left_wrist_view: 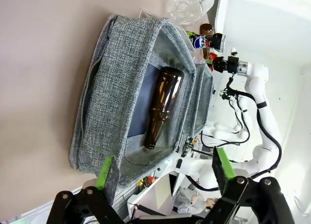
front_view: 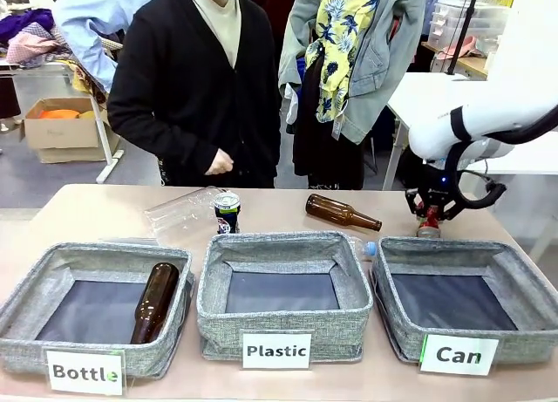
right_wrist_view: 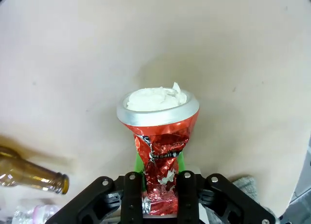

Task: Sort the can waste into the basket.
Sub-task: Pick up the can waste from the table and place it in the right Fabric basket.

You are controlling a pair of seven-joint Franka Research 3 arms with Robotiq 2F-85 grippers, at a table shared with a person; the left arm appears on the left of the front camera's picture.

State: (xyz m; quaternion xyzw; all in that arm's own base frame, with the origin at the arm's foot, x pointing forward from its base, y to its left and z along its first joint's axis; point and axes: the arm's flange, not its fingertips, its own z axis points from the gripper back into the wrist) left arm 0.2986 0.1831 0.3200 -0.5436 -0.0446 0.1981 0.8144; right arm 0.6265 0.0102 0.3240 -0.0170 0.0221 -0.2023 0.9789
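My right gripper is shut on the crushed red can, holding it upright at the table surface just behind the far rim of the grey "Can" basket. In the right wrist view the red can stands pinched between my fingers, silver end up, with the right gripper closed around its crumpled waist. The black can stands upright behind the middle basket, and it is also in the left wrist view. My left gripper hangs open beside the "Bottle" basket, holding nothing.
A brown bottle lies in the "Bottle" basket. The "Plastic" basket sits in the middle. Another brown bottle and a clear plastic bottle lie on the table behind. A person stands at the far side.
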